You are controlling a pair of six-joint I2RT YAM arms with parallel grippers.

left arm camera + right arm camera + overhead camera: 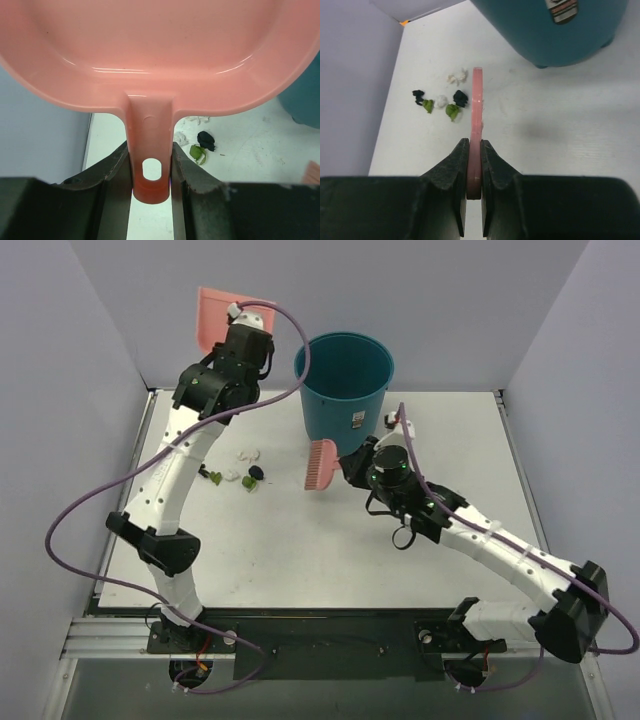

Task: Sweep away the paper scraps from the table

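Several paper scraps (240, 472), black, green and white, lie in a small cluster on the white table (300, 550) left of centre; they also show in the right wrist view (442, 100) and the left wrist view (201, 145). My left gripper (152, 175) is shut on the handle of the pink dustpan (160, 50) and holds it high at the back left (222, 315). My right gripper (474, 170) is shut on the pink brush (477, 115), which hangs just right of the scraps (321, 464).
A teal bin (343, 385) stands at the back centre of the table, just behind the brush. Grey walls close in the left, back and right sides. Purple cables loop off both arms.
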